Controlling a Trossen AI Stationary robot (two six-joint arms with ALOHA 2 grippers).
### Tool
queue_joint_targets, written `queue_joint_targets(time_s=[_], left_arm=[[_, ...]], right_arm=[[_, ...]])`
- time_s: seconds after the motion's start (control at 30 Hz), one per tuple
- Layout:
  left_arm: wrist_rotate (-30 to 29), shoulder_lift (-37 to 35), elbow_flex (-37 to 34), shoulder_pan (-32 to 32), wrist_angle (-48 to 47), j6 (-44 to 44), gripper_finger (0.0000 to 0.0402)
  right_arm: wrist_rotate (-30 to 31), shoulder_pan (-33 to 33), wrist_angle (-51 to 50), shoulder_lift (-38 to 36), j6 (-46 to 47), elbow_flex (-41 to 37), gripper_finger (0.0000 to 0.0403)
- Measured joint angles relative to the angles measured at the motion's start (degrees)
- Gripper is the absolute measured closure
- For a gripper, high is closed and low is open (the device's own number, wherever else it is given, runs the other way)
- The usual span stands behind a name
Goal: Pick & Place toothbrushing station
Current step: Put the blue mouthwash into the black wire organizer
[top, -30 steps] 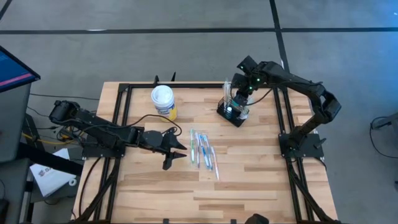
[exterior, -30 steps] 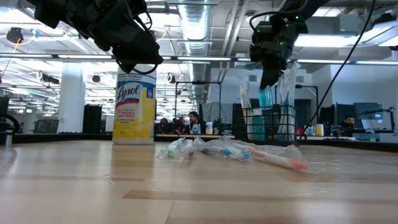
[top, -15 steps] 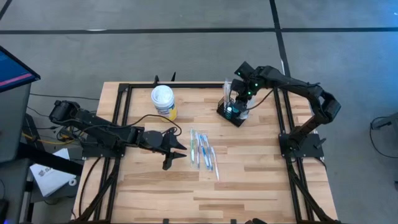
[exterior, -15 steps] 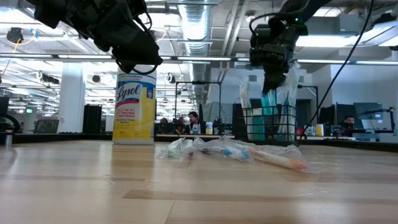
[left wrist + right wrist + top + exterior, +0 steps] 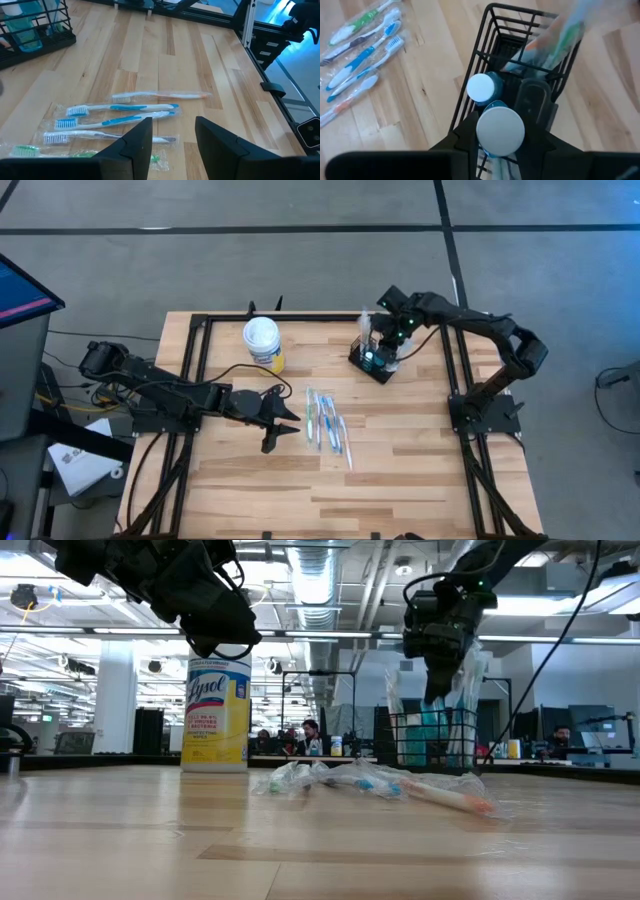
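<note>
On a pale wooden table [image 5: 400, 470] framed by black rails, with grey floor around it and an open hall of ceiling lights and desks showing beyond in the low view, both arms are working over a small spread of things. The toothbrushing station [image 5: 374, 360] is standing at the far right part of the table, holding two white-capped blue bottles [image 5: 492, 107] and several wrapped toothbrushes [image 5: 555, 35]. The right gripper [image 5: 392, 340] is hanging directly above it, its fingers closed on something that they are lowering into the station. The left gripper [image 5: 283, 423] is hovering with its fingers parted and nothing between them, just beside five wrapped toothbrushes [image 5: 326, 421] lying side by side mid-table. One yellow canister [image 5: 263, 343] is standing at the far edge, well apart from the station. People are sitting at desks [image 5: 310, 735] far behind.
</note>
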Motion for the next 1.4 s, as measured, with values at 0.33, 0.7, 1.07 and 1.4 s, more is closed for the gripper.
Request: queue_joint_targets(time_s=[0.33,0.7,1.07,1.4], left_arm=[[-0.02,-0.01,0.0,0.0,0.0,0.01,0.0257],[-0.04,-0.01,0.01,0.0,0.02,-0.01,0.0257],[-0.04,0.01,0.0,0.0,0.0,-0.01,0.0257],[-0.04,0.01,0.01,0.0,0.02,0.01,0.0257]], right_arm=[[-0.45,0.13,3.48,0.02,0.18,-3.36,0.0319],[-0.42,1.85,4.94,0.02,0.49,-3.36,0.0319],[-0.19,1.92,5.69,1.24,0.63,-3.38,0.0319],[-0.15,1.92,5.75,1.6,1.07,-3.4,0.0319]])
